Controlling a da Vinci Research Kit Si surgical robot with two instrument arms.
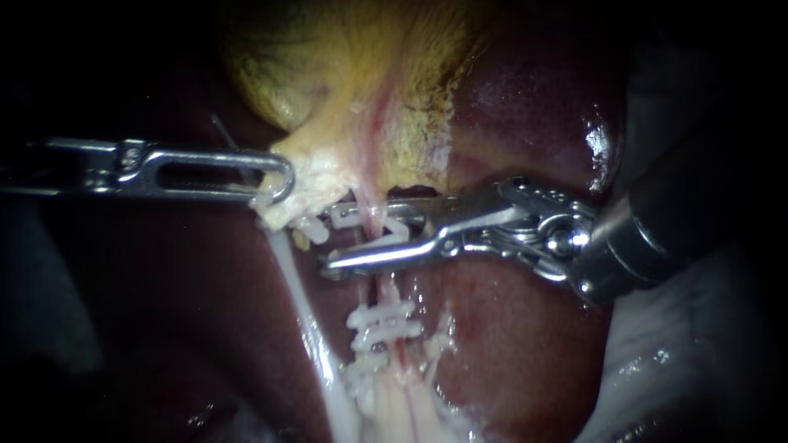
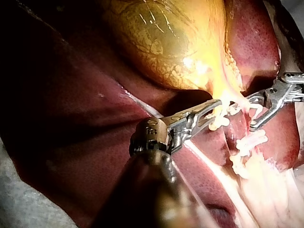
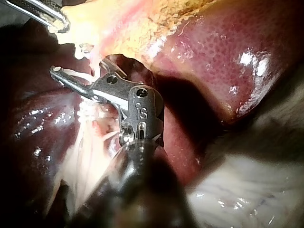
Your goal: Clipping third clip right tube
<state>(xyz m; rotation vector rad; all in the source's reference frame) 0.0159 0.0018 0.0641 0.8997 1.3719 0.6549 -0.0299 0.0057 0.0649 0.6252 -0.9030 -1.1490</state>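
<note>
While our left instrument (image 1: 277,184) lies level across the dark liver (image 1: 525,107), its slotted jaws are pinched on the pale fatty tissue (image 1: 316,176) at the neck of the gallbladder (image 1: 328,57). The left wrist view shows the same grip: that whitish lump sits between the two jaws, just under the yellow gallbladder wall.

Our right instrument (image 1: 330,240) reaches in from the right, and its jaws stand spread, one on either side of the right tube (image 1: 387,289). They carry an open white clip (image 1: 361,220), whose legs lie against both jaws, so the jaws grip the clip. The clip straddles the tube but is not closed on it. This spot is just below the gallbladder neck and just beside the tips of our left instrument, with the two instruments close but apart.

Farther down the same pink tube, below the lower jaw, we see one closed clip (image 1: 382,316) and, touching or nearly touching it, a second closed clip (image 1: 387,335). A short stretch of bare tube lies between them and the open clip.

Beside it, a separate pale strand runs from behind our left instrument down over the liver. From the right wrist view we see the spread jaws ahead of the shaft with pale strands between them, though we cannot make out the clip there.
</note>
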